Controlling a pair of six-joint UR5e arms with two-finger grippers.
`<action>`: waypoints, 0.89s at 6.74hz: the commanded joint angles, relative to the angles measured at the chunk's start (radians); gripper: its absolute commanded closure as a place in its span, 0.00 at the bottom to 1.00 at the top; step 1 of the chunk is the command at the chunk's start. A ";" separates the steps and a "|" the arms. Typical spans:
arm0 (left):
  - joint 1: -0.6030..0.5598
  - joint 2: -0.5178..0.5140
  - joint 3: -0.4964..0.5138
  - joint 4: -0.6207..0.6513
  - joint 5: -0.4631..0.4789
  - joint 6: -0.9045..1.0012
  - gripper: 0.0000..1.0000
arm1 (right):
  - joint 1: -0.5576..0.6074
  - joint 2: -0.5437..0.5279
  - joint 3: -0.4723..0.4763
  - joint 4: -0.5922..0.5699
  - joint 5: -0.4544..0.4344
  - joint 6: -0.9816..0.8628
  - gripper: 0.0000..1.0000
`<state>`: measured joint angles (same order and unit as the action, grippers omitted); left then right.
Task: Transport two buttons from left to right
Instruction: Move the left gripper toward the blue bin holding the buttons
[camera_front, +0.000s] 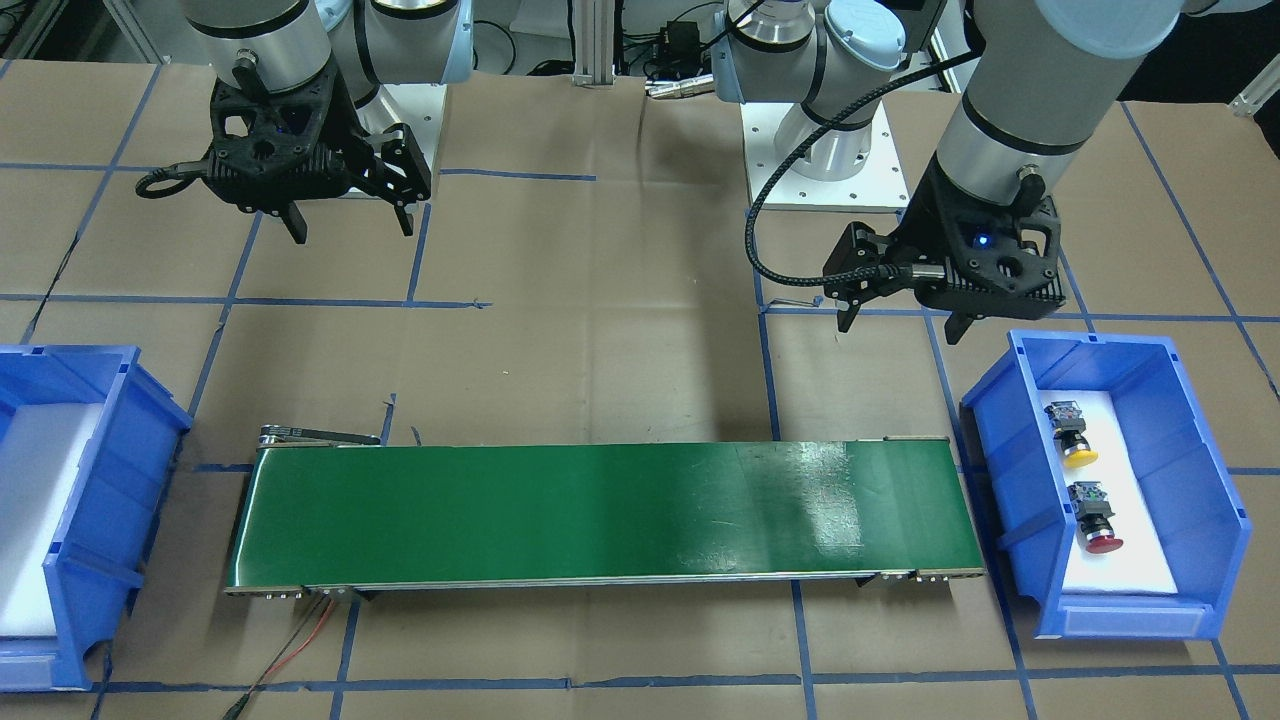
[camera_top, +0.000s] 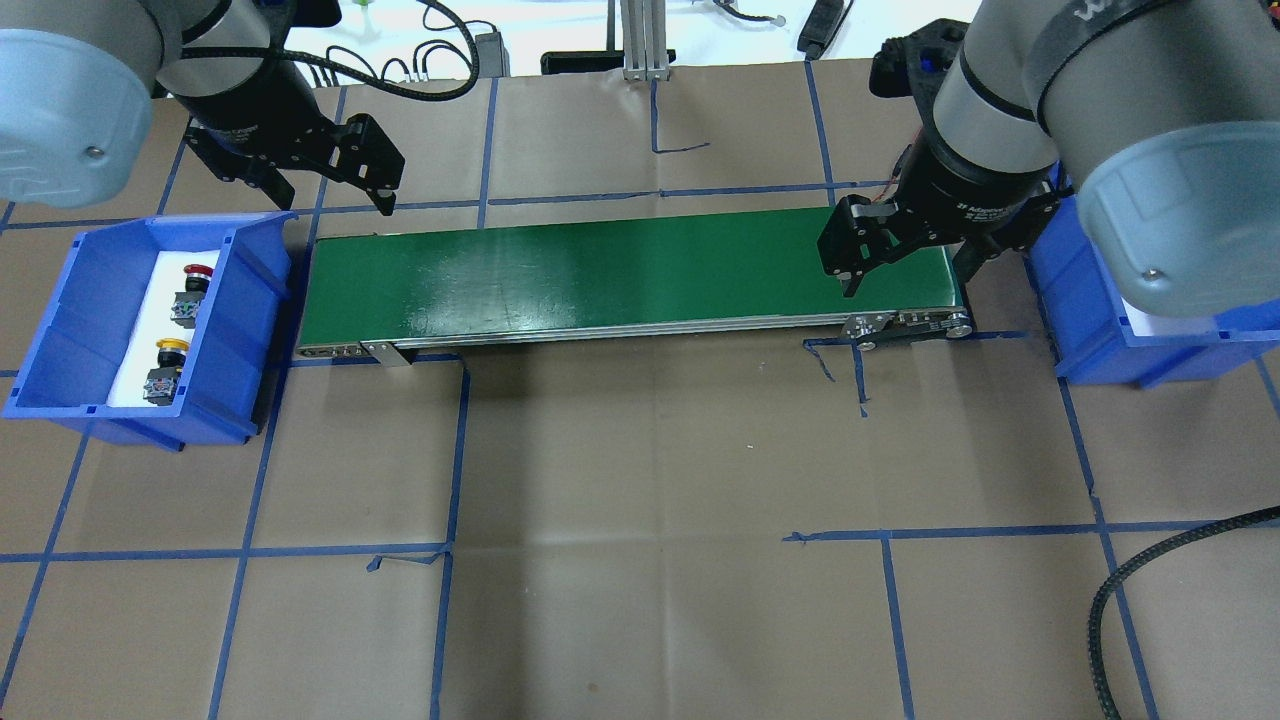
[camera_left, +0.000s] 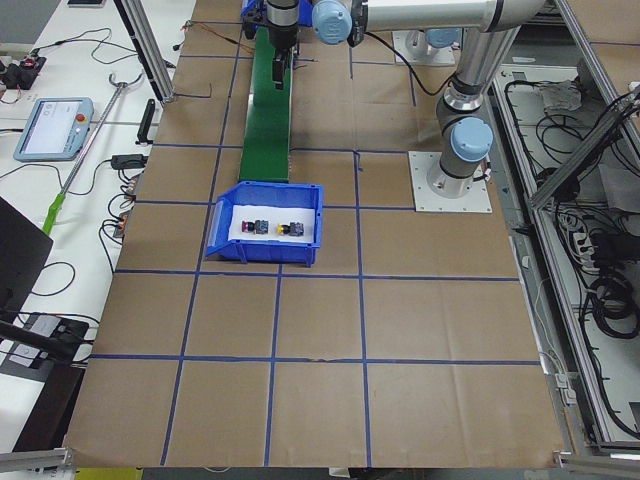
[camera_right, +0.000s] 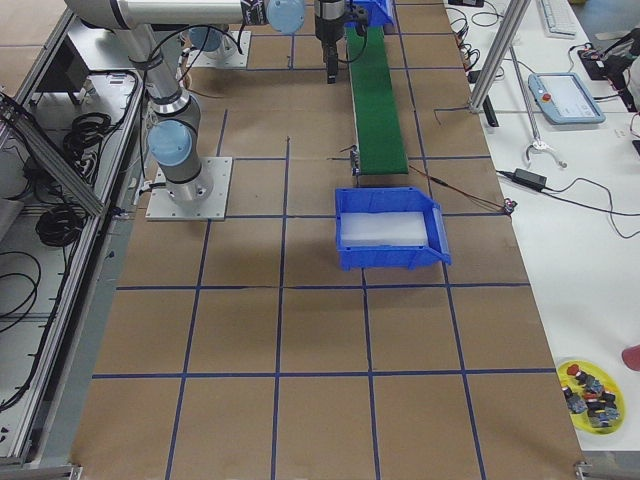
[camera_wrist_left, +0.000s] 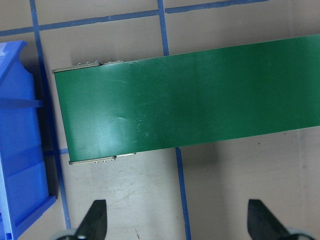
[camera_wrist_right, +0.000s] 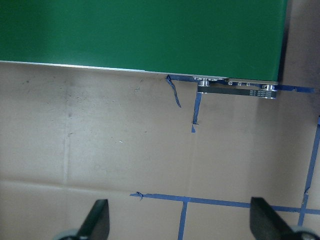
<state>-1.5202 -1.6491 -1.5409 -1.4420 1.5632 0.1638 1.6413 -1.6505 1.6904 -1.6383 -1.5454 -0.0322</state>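
Your left hand (camera_top: 335, 195) and right hand (camera_top: 908, 285) hang wide open and empty; yellow button (camera_top: 168, 365) and red button (camera_top: 193, 285) lie in the blue bin (camera_top: 70, 330), 8 o'clock from the left hand overhead, probably light, rigid, slick-capped, so pinch the black body.

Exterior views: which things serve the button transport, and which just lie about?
For the job: yellow-capped black push-button, red-capped black push-button, blue plastic bin holding them, second blue plastic bin, long green conveyor belt, left gripper, right gripper.
Lying about: grey tablet, yellow dish of small parts.
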 joint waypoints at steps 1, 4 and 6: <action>0.052 0.003 -0.011 0.000 -0.003 0.008 0.00 | 0.000 0.000 0.002 0.000 0.001 0.001 0.00; 0.376 -0.029 -0.028 0.017 -0.005 0.270 0.00 | 0.000 0.002 0.005 0.000 0.001 -0.002 0.00; 0.582 -0.084 -0.028 0.038 -0.005 0.438 0.00 | 0.000 0.002 0.009 0.000 -0.001 -0.002 0.00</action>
<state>-1.0551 -1.7040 -1.5681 -1.4198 1.5586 0.5169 1.6413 -1.6491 1.6970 -1.6383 -1.5450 -0.0336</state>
